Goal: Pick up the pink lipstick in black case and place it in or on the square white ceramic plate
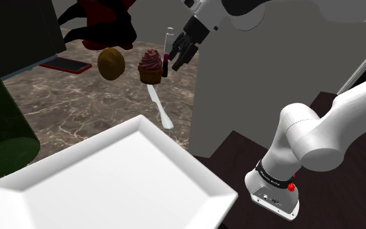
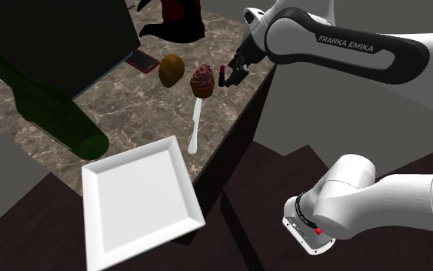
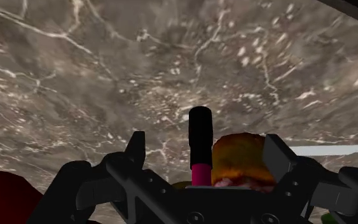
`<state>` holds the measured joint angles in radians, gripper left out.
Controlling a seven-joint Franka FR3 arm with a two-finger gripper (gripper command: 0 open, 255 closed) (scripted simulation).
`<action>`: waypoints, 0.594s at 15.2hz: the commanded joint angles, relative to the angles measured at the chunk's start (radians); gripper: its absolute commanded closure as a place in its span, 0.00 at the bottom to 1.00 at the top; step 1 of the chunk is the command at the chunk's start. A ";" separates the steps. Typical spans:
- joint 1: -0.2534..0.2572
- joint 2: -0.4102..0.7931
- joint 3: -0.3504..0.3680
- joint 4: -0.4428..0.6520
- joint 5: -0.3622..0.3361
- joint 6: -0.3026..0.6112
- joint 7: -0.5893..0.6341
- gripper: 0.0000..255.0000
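Claw (image 1: 177, 56) stands open, its black fingers (image 3: 137, 149) spread wide on either side of the lipstick (image 3: 200, 143) and touching nothing, so the lipstick is not yet held. It stands upright on the marbled tabletop (image 1: 77, 104) near the far edge. In the wrist view its pink end is nearer the hand and its black case farther off. A cupcake (image 1: 151, 65) sits just beside it, and in the wrist view this cupcake also falls inside the span of the fingers, between the lipstick and one of them. That looks like the main hazard: closing from here would probably press the cupcake as well. A better grasp would likely shift or turn the hand until only the lipstick lies between the pads, then reach far enough along it to clamp the black case rather than the soft pink part, closing gently and lifting straight. The square white plate (image 1: 110, 175) lies well apart at the near end of the tabletop, with a white utensil (image 1: 160, 107) between. From its stand the arm rises and stretches long across to the far side, the hand pitched downward toward the lipstick from the tabletop's edge.
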<state>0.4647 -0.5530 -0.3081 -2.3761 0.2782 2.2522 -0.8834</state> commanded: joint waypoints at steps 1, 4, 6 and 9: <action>0.016 0.021 -0.005 -0.007 0.016 0.032 -0.021 0.00; 0.029 0.047 -0.005 -0.022 0.031 0.073 -0.030 0.00; 0.035 0.061 -0.006 -0.028 0.039 0.094 -0.036 0.00; 0.035 0.061 -0.006 -0.028 0.039 0.094 -0.036 0.00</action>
<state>0.4997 -0.4931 -0.3134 -2.4038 0.3167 2.3439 -0.9182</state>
